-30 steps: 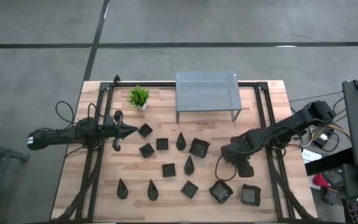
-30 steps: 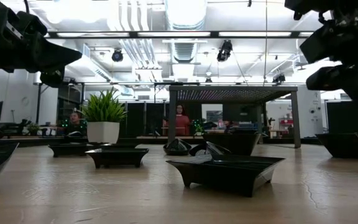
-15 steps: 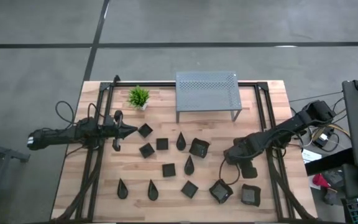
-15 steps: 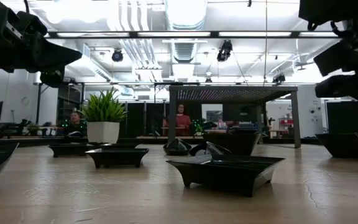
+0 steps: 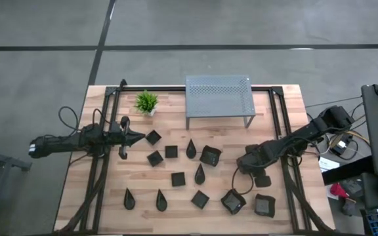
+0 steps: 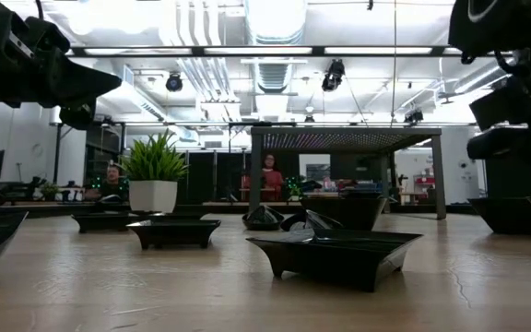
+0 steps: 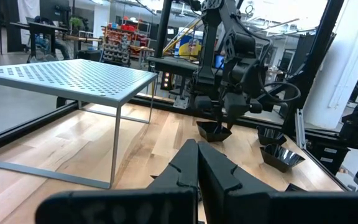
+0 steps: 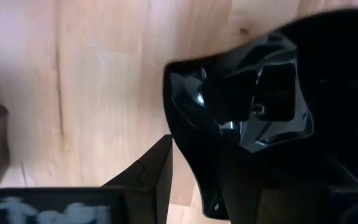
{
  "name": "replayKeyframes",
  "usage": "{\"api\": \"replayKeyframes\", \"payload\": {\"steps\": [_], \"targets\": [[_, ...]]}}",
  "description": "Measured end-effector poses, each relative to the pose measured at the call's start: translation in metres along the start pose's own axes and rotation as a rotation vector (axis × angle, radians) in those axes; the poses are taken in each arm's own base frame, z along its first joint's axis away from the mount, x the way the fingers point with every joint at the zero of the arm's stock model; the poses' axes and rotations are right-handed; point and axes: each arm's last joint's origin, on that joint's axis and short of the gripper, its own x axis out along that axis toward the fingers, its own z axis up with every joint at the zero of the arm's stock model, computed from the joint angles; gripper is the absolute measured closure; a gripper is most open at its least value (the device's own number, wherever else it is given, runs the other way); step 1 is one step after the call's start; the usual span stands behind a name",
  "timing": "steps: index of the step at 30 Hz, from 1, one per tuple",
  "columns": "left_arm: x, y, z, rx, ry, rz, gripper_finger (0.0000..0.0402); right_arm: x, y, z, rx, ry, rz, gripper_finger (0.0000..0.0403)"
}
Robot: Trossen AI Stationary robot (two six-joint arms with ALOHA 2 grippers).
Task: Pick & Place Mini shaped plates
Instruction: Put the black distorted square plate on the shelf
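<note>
Several small black plates lie scattered on the wooden table, some square and some teardrop-shaped. My right gripper points down at the table's right side, onto a deep square plate that rests flat on the wood and shows under the fingers in the left wrist view. Two more deep square plates lie nearer the front edge. My left gripper hangs level at the left, shut and holding nothing. My right gripper comes at the deep square plate from above, pointing down. One finger stands against the outside of the plate's raised rim; the other is lost in the black inside of the plate. The plate sits flat on the table.
A green potted plant and a grey perforated metal shelf stand at the far edge. Black frame rails run along both sides. A square plate lies just beside my left fingertips. People sit in the room beyond the table.
My right gripper has sunk toward the deep square plate and drifted a little toward the table's right and near edges. The plates have stayed where they were.
</note>
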Motion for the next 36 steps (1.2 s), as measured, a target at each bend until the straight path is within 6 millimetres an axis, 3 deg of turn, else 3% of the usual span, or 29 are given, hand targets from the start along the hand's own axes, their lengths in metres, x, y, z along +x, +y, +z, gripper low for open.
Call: {"api": "replayKeyframes", "payload": {"steps": [6, 15, 19, 26, 36], "targets": [[0.0, 0.0, 0.0, 0.0, 0.001, 0.0, 0.0396, 0.002, -0.001, -0.002, 0.009, 0.005, -0.001, 0.0303], [0.0, 0.0, 0.0, 0.0, 0.0, 0.0, 0.0396, -0.001, 0.0, 0.0, 0.082, -0.001, 0.007, 0.0385], [0.0, 0.0, 0.0, 0.0, 0.001, 0.0, 0.0396, -0.009, 0.003, 0.006, 0.121, -0.019, 0.015, 0.0393], [0.0, 0.0, 0.0, 0.0, 0.001, -0.001, 0.0396, -0.041, 0.012, 0.022, 0.164, -0.067, 0.038, 0.0395], [0.0, 0.0, 0.0, 0.0, 0.0, -0.001, 0.0396, -0.121, 0.025, 0.042, 0.172, -0.196, -0.029, 0.0395]]}}
